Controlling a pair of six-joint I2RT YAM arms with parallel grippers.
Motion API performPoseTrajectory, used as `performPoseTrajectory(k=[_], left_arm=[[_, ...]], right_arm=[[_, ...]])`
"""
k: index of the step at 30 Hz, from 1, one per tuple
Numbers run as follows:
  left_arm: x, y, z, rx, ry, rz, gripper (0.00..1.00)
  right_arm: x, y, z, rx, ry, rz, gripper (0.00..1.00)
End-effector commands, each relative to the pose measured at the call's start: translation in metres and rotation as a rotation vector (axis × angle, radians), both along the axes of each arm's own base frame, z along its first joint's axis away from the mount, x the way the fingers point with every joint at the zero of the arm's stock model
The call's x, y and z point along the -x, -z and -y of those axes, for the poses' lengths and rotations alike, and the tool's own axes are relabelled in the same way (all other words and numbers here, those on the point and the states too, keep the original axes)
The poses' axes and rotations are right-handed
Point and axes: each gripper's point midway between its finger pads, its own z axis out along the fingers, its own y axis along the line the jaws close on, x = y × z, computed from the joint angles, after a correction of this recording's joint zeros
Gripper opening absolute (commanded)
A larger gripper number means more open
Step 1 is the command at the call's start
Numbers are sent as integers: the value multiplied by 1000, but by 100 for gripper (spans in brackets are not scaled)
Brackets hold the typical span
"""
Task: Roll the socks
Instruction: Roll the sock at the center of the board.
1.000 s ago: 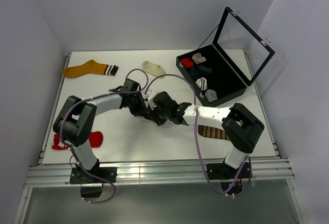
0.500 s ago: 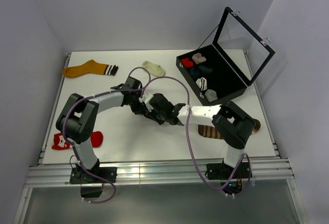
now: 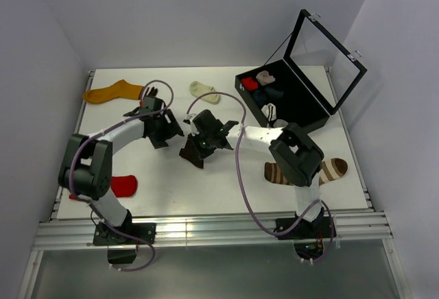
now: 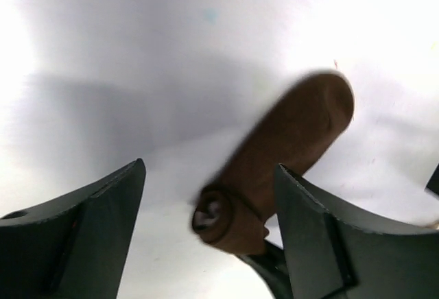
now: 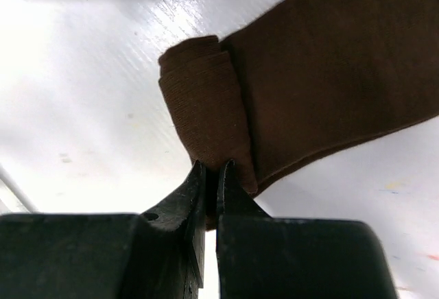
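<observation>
A dark brown sock (image 5: 329, 73) lies on the white table, one end wound into a tight roll (image 5: 202, 117). My right gripper (image 5: 212, 172) is shut on that roll, pinching its near edge. In the left wrist view the roll (image 4: 230, 217) shows a pale core, and the sock (image 4: 302, 124) stretches away to the upper right. My left gripper (image 4: 209, 167) is open just short of the roll, touching nothing. From above, the left gripper (image 3: 159, 133) sits left of the right gripper (image 3: 199, 147) and the sock (image 3: 190, 156). A red sock (image 3: 124, 185) lies front left and a cream ankle sock (image 3: 204, 92) at the back.
An orange sock with a striped cuff (image 3: 110, 92) lies back left. A brown-and-cream striped sock (image 3: 322, 170) lies beside the right arm's base. An open black case (image 3: 312, 110) holding several rolled socks stands back right, its lid upright.
The left gripper opened and drew back to the left, off the sock. The right gripper closed on the rolled end and shifted left and away from its base.
</observation>
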Motion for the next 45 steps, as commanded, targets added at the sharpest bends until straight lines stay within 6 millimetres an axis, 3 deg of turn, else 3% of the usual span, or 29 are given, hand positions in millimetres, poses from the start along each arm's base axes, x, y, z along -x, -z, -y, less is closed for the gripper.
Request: performPoseTrajectory(k=[1, 9, 15, 19, 22, 25, 27, 32, 34, 35, 36, 37, 38, 39, 41, 42, 44, 45], left_arm=[[5, -27, -26, -28, -100, 73, 82], [45, -24, -9, 78, -67, 76, 74], [52, -16, 13, 122, -46, 72, 70], [54, -2, 15, 113, -51, 33, 64], [59, 9, 14, 87, -45, 7, 55], [63, 21, 12, 66, -37, -22, 37], [66, 31, 12, 49, -24, -46, 25], [66, 41, 17, 24, 39, -65, 17], [63, 45, 21, 17, 68, -69, 16], [63, 46, 23, 13, 92, -67, 16], [61, 48, 26, 12, 106, -70, 16], [61, 48, 29, 19, 123, -72, 16], [62, 51, 31, 12, 146, -77, 16], [59, 52, 34, 11, 159, -79, 16], [58, 54, 37, -2, 195, -82, 16], [56, 54, 39, -5, 203, -91, 16], [55, 54, 43, -8, 228, -90, 16], [53, 53, 44, -10, 235, -89, 16]], right_arm=[[17, -5, -4, -92, 76, -283, 0], [16, -14, -6, -147, 111, -498, 0], [20, -10, -5, -159, 141, -576, 0], [17, -10, -6, -177, 172, -583, 0], [14, -9, -5, -188, 183, -580, 0], [10, -10, -4, -194, 182, -551, 1], [8, -13, -3, -203, 177, -517, 4], [3, -22, -2, -213, 155, -449, 14], [2, -24, 0, -217, 137, -394, 26], [0, -37, -1, -235, 126, -343, 29], [-1, -39, 3, -225, 106, -291, 35], [-10, -41, 7, -204, 125, -209, 38], [-9, -56, 6, -213, 108, -139, 41], [-8, -56, 11, -189, 84, -79, 45], [-14, -73, 13, -168, 95, 76, 47], [-11, -68, 19, -133, 73, 132, 50], [-17, -80, 22, -109, 85, 258, 52], [-9, -76, 20, -89, 43, 306, 52]])
